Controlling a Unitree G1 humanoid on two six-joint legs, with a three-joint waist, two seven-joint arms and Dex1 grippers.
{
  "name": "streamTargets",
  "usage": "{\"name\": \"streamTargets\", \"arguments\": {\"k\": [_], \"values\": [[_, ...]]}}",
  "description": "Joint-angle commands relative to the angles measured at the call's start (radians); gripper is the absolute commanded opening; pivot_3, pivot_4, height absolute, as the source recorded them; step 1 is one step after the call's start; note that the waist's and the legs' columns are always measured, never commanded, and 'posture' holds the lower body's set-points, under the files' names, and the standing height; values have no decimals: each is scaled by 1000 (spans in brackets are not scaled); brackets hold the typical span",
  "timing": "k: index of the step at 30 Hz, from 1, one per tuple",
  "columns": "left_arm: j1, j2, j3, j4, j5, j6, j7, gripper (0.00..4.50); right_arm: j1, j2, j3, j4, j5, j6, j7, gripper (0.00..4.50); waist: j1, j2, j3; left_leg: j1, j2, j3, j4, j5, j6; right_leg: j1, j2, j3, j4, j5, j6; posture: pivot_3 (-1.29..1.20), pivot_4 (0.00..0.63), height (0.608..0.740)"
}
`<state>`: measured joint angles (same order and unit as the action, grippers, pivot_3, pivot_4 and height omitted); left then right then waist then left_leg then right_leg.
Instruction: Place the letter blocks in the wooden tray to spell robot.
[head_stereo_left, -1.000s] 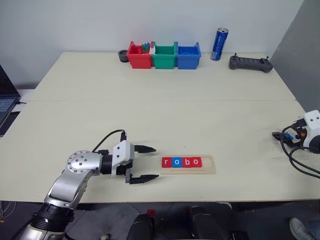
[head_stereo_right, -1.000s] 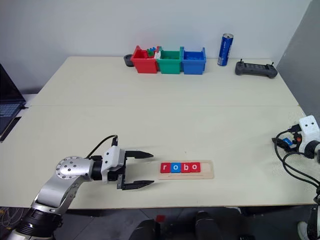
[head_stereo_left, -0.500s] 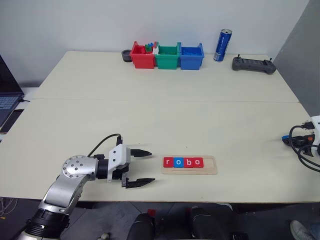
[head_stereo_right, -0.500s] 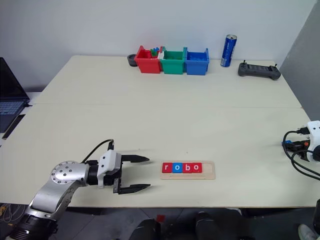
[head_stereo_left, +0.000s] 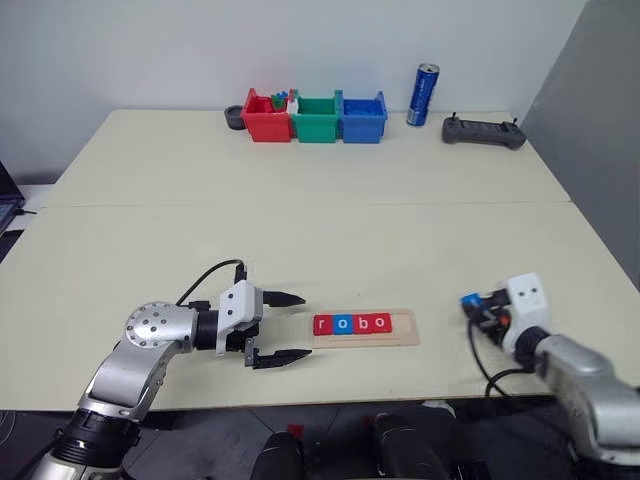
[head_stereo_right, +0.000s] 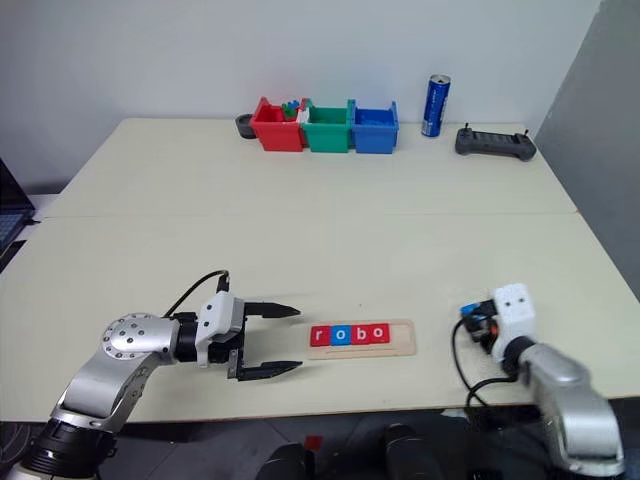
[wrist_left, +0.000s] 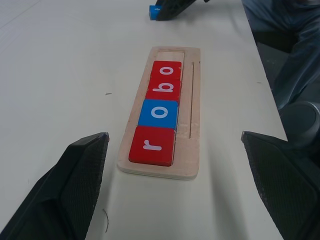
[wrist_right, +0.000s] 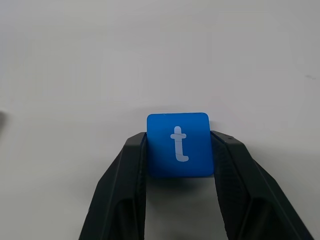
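Four letter blocks (wrist_left: 158, 115) seated in wooden tray (head_stereo_left: 364, 339), end slot bare. Right gripper (wrist_right: 178, 150) clamped on blue t block (wrist_right: 178, 144), side edges hidden. Left gripper (head_stereo_left: 284, 327) spread, empty.

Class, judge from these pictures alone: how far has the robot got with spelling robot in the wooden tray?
Done: four letter blocks, r, o, b, o, sit in the wooden tray. In hand: the right gripper is shut on the blue t block, off to the right of the tray. Left: setting the t into the bare last slot. The left gripper is open beside the tray's r end.
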<state>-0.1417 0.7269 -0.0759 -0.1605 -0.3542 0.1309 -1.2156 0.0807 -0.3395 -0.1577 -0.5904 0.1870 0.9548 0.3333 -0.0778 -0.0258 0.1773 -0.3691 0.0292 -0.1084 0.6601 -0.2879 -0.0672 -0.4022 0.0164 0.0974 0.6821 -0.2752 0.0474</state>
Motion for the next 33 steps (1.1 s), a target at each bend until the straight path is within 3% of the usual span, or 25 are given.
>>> {"name": "streamTargets", "arguments": {"k": [1, 7, 11, 12, 18, 20, 26, 30, 33], "values": [[-22, 3, 3, -30, -17, 0, -11, 4500, 34, 50, 44, -61, -5, 90, -74, 1448, 1, 0, 0, 0, 0, 0, 0, 0, 0, 0, 0, 0, 0, 0, 0, 0, 150, 740], [-23, -5, 2, -3, -7, -22, -23, 4500, 46, 131, 99, -133, -1, 174, -157, 1448, 1, 0, 0, 0, 0, 1, -2, 0, 0, -1, 0, 0, -1, -1, -2, 0, 150, 740], [-18, -9, 3, 13, -4, -39, -29, 4500, 16, 189, 65, -111, -5, 139, -203, 1448, 1, 0, 0, 0, 0, 1, -2, 0, 0, -1, 0, 0, -1, -1, -2, 0, 150, 740], [-17, -9, 4, 15, -4, -41, -30, 4500, 6, 199, 57, -114, -3, 128, -211, 2186, 0, 0, 0, 0, 0, 1, -2, 0, 0, -1, 0, 0, -1, -1, -2, 0, 150, 740], [6, 3, 17, 21, -9, -54, -39, 4500, -71, 202, 51, -184, -11, 92, -240, 4295, 0, 5, 3, -1, 0, 2, -2, 0, 0, -2, 0, 1, -1, -1, -2, 0, 150, 740], [17, 10, 23, 20, -10, -57, -46, 4500, -121, 178, 31, -211, 15, 121, -218, 4484, -1, 7, 4, -2, 0, 2, -2, 0, 0, -3, 0, 1, -1, -1, -2, 0, 150, 740], [11, 41, 25, 22, -27, -35, -87, 4500, -216, -151, -86, -68, 177, 60, 141, 4484, 6, 8, 7, -3, -1, 2, -2, 0, 0, -3, -1, 0, -2, -1, -2, 0, 150, 740], [-6, 53, 40, 11, -63, 2, -107, 4500, -159, -408, -56, 64, 192, -153, 442, 4484, 14, 10, 9, -4, -1, 2, -2, 0, 1, -3, -1, 0, -3, -2, -1, 0, 150, 740], [-28, 57, 39, 33, -47, -16, -109, 4500, -126, -536, -10, 167, 186, -276, 616, 4484, 18, 9, 9, -4, 0, 2, -2, -1, 1, -3, -1, 0, -3, -2, -1, 0, 150, 740]]}}
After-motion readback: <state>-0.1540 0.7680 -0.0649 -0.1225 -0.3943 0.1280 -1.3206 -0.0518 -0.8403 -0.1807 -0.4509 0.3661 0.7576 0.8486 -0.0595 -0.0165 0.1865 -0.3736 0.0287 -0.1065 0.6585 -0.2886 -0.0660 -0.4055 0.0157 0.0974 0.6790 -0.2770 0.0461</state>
